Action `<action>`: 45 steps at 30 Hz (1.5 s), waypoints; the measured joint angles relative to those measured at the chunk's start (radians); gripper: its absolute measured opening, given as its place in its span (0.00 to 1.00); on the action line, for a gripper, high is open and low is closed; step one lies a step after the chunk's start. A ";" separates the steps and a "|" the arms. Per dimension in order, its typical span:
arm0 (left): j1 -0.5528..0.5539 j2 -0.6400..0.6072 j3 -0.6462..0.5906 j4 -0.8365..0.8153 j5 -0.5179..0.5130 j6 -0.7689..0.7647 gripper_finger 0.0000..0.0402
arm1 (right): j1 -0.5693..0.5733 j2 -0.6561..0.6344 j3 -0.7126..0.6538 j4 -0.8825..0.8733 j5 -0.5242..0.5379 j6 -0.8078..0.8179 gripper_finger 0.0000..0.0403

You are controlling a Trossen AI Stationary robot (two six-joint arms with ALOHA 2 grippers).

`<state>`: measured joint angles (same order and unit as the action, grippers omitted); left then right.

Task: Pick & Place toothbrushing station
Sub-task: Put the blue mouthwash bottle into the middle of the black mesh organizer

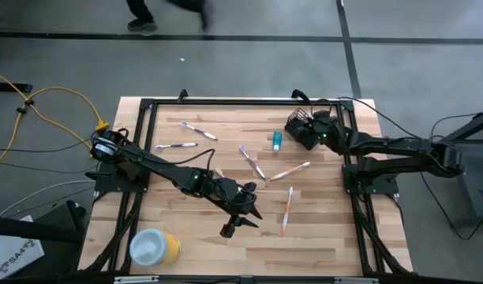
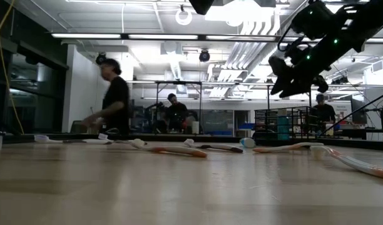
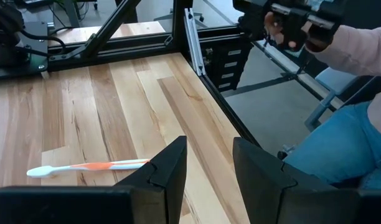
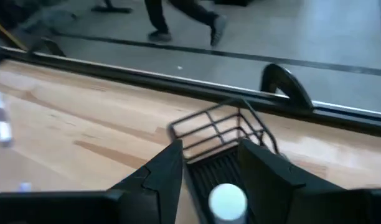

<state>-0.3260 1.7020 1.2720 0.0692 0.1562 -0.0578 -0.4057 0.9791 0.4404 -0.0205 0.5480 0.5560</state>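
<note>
The black wire-mesh holder [image 1: 298,126] is held tilted above the table's far right; it also shows in the right wrist view [image 4: 223,119] and the low view [image 2: 276,125]. A white round cap [image 4: 228,200] shows inside it. My right gripper [image 4: 212,165] holds the holder, its fingers over the near rim. A blue tube [image 1: 278,140] and several pale toothbrushes [image 1: 252,160] lie flat on the wood. My left gripper [image 1: 240,219] is open and empty above the table's near middle, beside an orange-handled toothbrush [image 3: 91,167].
A yellow cylinder with a white top [image 1: 155,247] lies at the near left corner. The black frame rails [image 1: 348,170] run along the table's edges. A person's hand [image 3: 284,28] and sleeve show beyond the table's edge. People stand in the room behind.
</note>
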 joint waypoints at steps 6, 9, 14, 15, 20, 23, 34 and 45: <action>0.000 0.000 0.000 0.000 0.000 -0.001 0.32 | 0.015 -0.029 0.000 0.002 -0.152 -0.005 0.37; 0.000 0.000 0.000 -0.001 0.000 -0.001 0.32 | 0.042 -0.028 0.000 0.001 -0.196 -0.015 0.37; 0.000 0.000 0.000 -0.001 0.000 -0.003 0.32 | 0.094 -0.028 0.000 0.002 -0.241 -0.019 0.37; 0.000 0.000 0.000 -0.001 0.000 -0.003 0.32 | 0.105 -0.028 0.000 0.002 -0.246 -0.019 0.37; 0.000 0.000 0.000 -0.001 0.000 -0.003 0.32 | 0.151 -0.028 0.000 0.029 -0.284 -0.032 0.37; 0.001 0.000 0.000 -0.009 -0.003 -0.003 0.32 | 0.168 -0.028 0.000 0.074 -0.336 -0.070 0.37; 0.021 -0.042 -0.001 -0.146 -0.138 -0.009 0.32 | 0.218 -0.027 0.000 0.086 -0.392 -0.213 0.37; 0.081 -0.186 -0.001 -0.408 -0.187 -0.024 0.29 | 0.218 0.103 0.000 0.182 -0.348 -0.212 0.37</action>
<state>-0.2455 1.5162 1.2713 -0.3391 -0.0303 -0.0815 -0.1880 1.0818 0.4408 0.1612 0.2003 0.3440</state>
